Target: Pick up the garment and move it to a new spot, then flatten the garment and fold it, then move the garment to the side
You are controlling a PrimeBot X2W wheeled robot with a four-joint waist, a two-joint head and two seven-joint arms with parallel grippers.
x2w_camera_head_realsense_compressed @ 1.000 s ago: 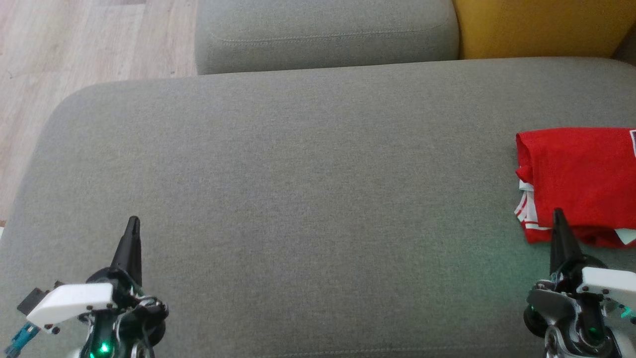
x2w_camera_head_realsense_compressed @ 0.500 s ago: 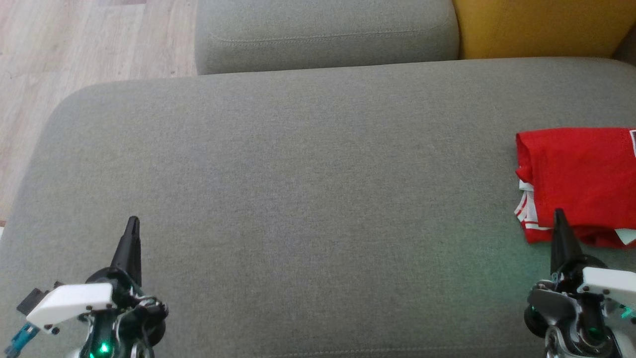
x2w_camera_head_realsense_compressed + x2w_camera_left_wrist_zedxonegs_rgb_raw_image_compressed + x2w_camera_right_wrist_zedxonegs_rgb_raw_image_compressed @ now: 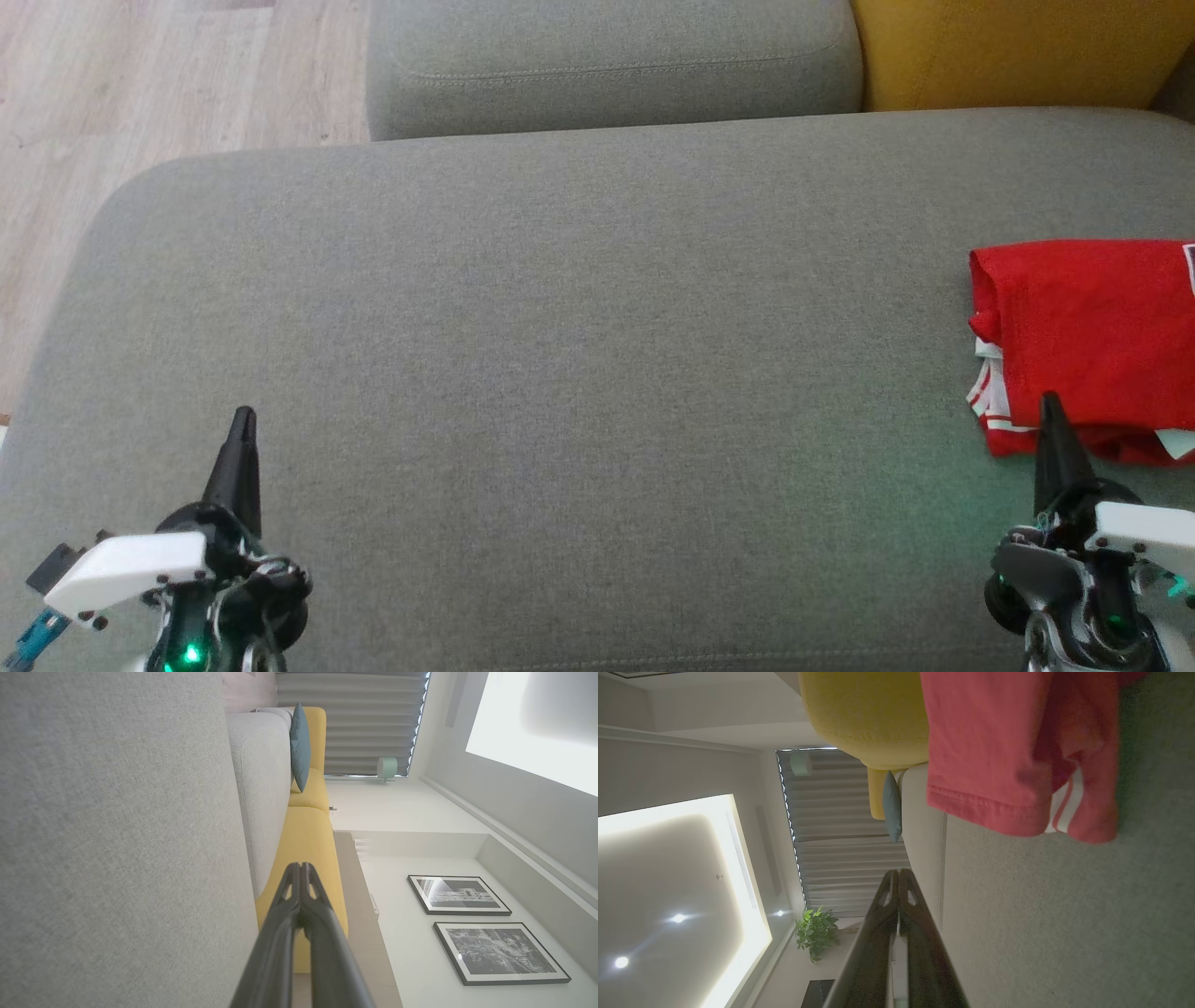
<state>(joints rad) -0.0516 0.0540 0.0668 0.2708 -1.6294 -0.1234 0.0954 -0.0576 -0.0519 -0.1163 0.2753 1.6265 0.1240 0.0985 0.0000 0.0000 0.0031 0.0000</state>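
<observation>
- A wide grey fabric seat (image 3: 579, 373) fills most of the head view, its weave smooth and its upper-left corner rounded.
- Along the top of that view a grey back cushion (image 3: 607, 65) meets the seat, with a yellow cushion (image 3: 1008, 51) beside it at the upper right.
- Pale wooden floor (image 3: 140, 84) shows in the upper left corner and down the left edge.
- The garment (image 3: 1092, 327) is red with white stripes at its edge. It lies folded on the seat at the right edge of the head view, partly cut off by the frame.
- The left gripper (image 3: 245, 415) is at the lower left over bare seat, well apart from the garment. Its jaws are clenched together on nothing.
- The right gripper (image 3: 1050, 399) is at the lower right, jaws also pressed together and empty. Its tip overlaps the garment's lower edge in the head view. In the right wrist view its fingers are apart from the cloth, which hangs in the upper right.
- The left wrist view, turned sideways, shows a blue pillow (image 3: 299, 746), a grey pleated curtain (image 3: 364, 718), two framed pictures (image 3: 458, 895) on a white wall and a bright light panel (image 3: 537, 718).
- The right wrist view shows a green plant (image 3: 815, 933) near the curtain and small spotlights (image 3: 678, 918) at the lower left.
</observation>
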